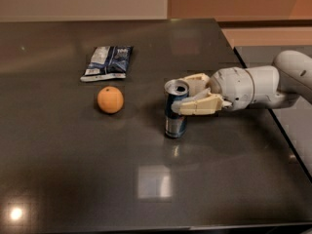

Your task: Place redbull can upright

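Slim metal redbull can (174, 112), blue and silver panels w/ a silver top rim and dark opening, stands upright on the dark glossy grey table (73, 179). It sits approx mid-table, somewhat nearer the right edge than the left. The lower body shows a silver band and the base is flat on the surface; a faint reflection lies below it.

The cream two-finger gripper (184, 94) reaches in from the right edge on a white arm (253, 87), level w/ the can's upper half. Its fingers (201, 105) are opening right beside the can.

Round orange fruit (110, 99) lies left of the can, apart from it. Blue-and-white snack bag (107, 62) lies flat beyond the orange, toward the far edge.
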You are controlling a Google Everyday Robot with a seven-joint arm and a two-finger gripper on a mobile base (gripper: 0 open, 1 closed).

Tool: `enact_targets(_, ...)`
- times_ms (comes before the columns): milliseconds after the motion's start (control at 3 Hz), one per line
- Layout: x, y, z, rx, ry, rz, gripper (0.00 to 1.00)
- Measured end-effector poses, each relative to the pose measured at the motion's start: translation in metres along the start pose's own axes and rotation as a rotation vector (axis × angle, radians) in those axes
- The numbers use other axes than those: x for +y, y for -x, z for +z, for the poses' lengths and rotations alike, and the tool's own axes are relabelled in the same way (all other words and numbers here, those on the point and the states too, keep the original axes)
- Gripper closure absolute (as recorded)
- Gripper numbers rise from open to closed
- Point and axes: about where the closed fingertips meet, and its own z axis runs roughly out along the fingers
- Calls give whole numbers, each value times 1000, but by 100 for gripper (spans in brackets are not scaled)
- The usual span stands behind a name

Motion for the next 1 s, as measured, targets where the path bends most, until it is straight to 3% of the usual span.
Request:
enact_targets(333,0,1,2,0,2,-1,12)
enact_targets(667,-1,2,4,1,4,-2,0)
enact_targets(1000,-1,2,4,1,4,-3,0)
